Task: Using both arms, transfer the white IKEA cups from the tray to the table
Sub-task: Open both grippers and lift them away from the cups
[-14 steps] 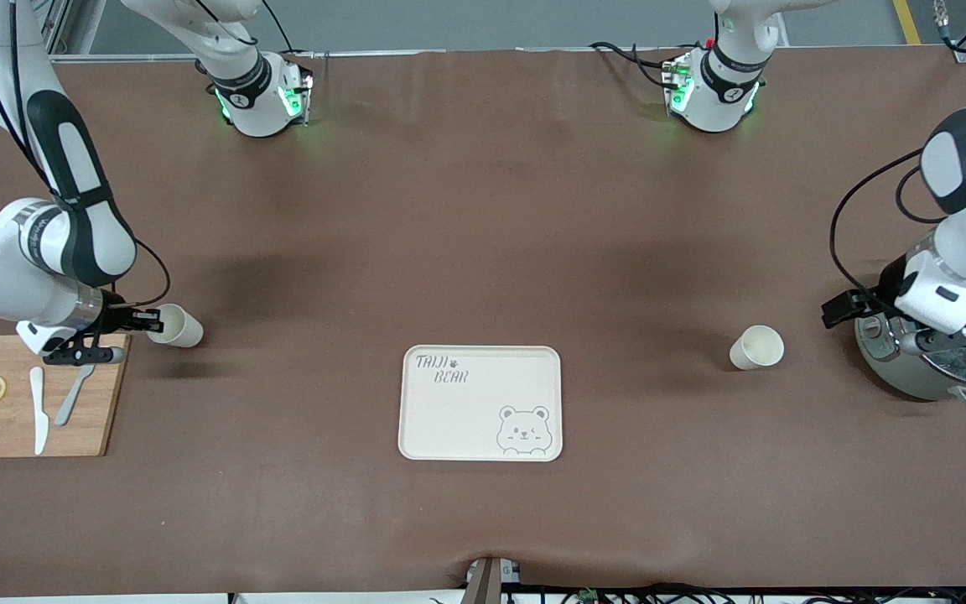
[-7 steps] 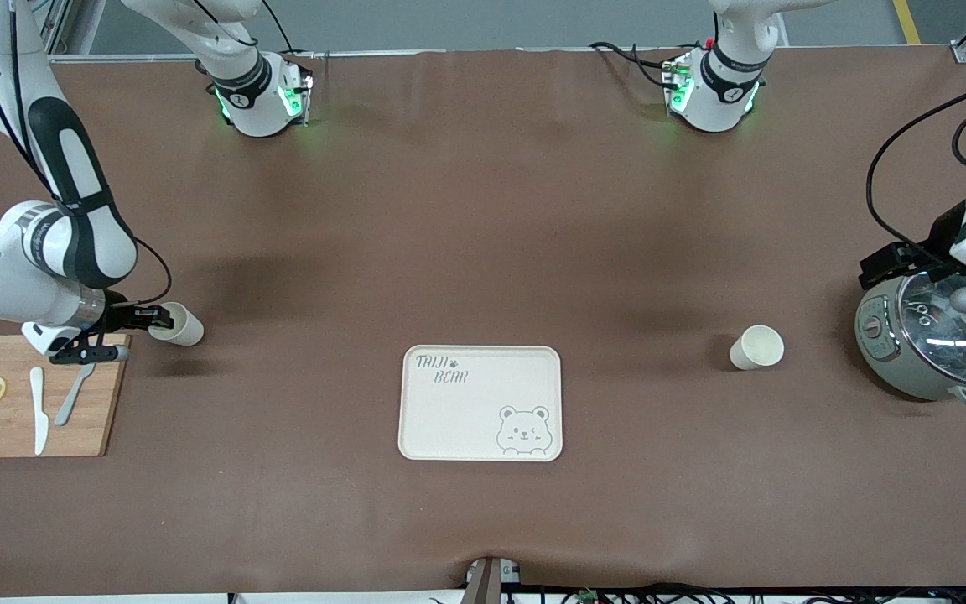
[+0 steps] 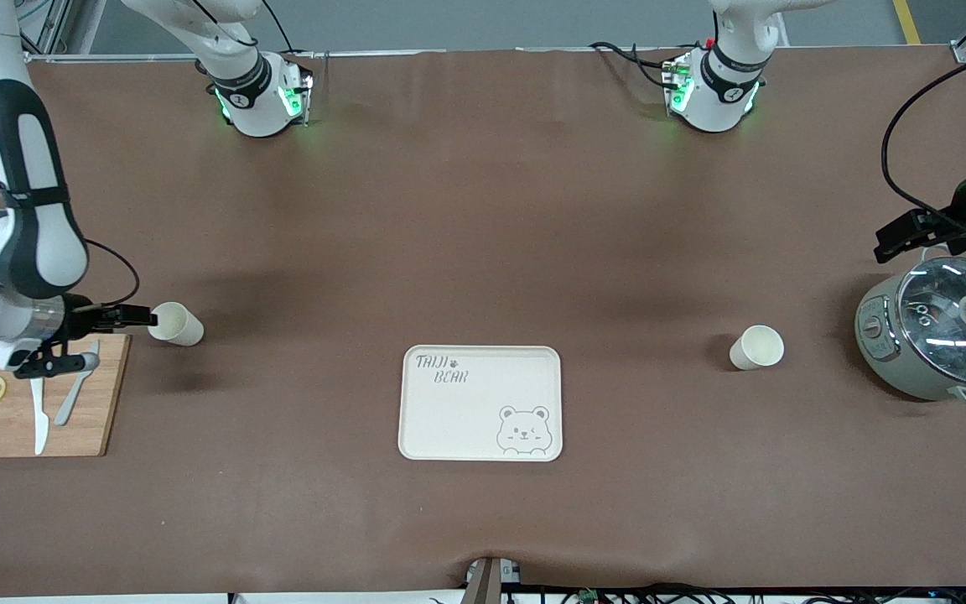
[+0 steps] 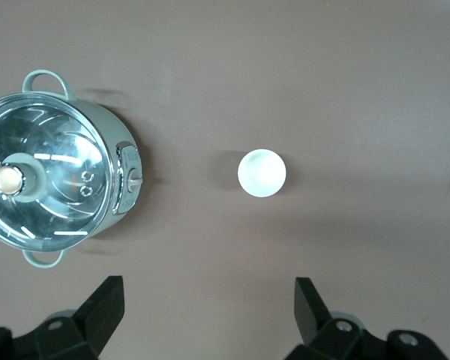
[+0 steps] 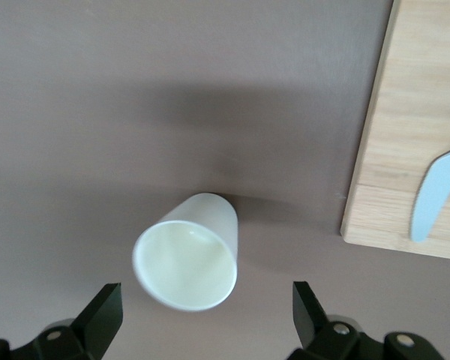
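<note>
Two white IKEA cups stand upright on the brown table. One cup [image 3: 175,324] [image 5: 186,261] is at the right arm's end, next to the cutting board. My right gripper [image 5: 206,311] hangs open just above it, and the cup sits free ahead of the fingertips. The other cup [image 3: 757,347] [image 4: 262,173] stands toward the left arm's end, beside the pot. My left gripper [image 4: 208,304] is open and empty, high in the air by the pot, well apart from that cup.
A cream bear-printed tray [image 3: 449,419] lies mid-table, nearer the front camera than both cups. A grey-green pot with a glass lid [image 3: 940,340] [image 4: 52,187] stands at the left arm's end. A wooden cutting board [image 3: 101,394] [image 5: 420,112] holds lemon slices and two knives.
My right gripper has opened, let go of its cup and lifted off it. The left arm has risen and drawn back off the pot. Both cups stay put.
</note>
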Available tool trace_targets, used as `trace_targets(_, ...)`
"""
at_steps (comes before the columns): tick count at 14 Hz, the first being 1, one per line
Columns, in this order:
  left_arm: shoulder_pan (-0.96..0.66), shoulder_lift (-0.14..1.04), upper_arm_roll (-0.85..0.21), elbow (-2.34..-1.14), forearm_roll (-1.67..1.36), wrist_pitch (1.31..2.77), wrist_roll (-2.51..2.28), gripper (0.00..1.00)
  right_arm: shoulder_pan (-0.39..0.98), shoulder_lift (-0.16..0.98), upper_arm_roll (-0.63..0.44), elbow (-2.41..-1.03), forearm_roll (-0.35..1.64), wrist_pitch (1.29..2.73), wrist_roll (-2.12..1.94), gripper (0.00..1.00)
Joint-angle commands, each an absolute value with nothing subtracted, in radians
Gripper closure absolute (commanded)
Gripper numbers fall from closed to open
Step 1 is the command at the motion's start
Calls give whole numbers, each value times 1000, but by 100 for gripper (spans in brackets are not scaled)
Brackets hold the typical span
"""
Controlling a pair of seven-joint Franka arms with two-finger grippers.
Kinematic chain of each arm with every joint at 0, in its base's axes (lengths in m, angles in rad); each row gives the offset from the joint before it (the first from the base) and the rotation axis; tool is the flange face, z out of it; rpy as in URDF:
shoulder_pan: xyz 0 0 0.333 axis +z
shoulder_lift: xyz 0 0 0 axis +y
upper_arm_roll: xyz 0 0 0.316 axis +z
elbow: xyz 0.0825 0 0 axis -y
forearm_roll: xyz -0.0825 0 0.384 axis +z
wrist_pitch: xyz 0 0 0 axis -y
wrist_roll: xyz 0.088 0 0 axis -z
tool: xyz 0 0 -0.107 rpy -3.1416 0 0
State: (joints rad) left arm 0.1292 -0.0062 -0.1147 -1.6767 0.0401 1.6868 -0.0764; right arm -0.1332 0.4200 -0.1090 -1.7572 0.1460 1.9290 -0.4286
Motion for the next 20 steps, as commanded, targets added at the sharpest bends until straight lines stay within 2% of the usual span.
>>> trace_targets(1, 135, -46, -132, -1675, 14, 1637, -55, 0, -129, 420, -89, -1604, 134, 1803, -407, 0)
trace_targets(4, 133, -60, -152, -1677, 14, 1625, -54, 0, -120, 419, -87, -1374, 127, 1595, -164, 0)
trace_targets(7, 133, -60, -164, -1675, 12, 1618, -55, 0, -82, 400, -89, -1269, 126, 1428, -92, 0)
trace_targets(11, 135, -74, -169, -1675, 12, 1618, -54, 0, -43, 234, -84, -1290, 106, 1404, 87, 0)
trace_targets(15, 130, -68, -167, -1672, 14, 1618, -55, 0, -18, 95, -86, -1455, 100, 1405, 66, 0)
trace_targets(18, 132, -54, -169, -1646, 15, 1620, -55, 0, -9, 107, -86, -1387, 0, 1394, 8, 0)
trace_targets(20, 133, -46, -169, -1641, 15, 1620, -55, 0, -11, 94, -86, -1394, -8, 1394, 5, 0)
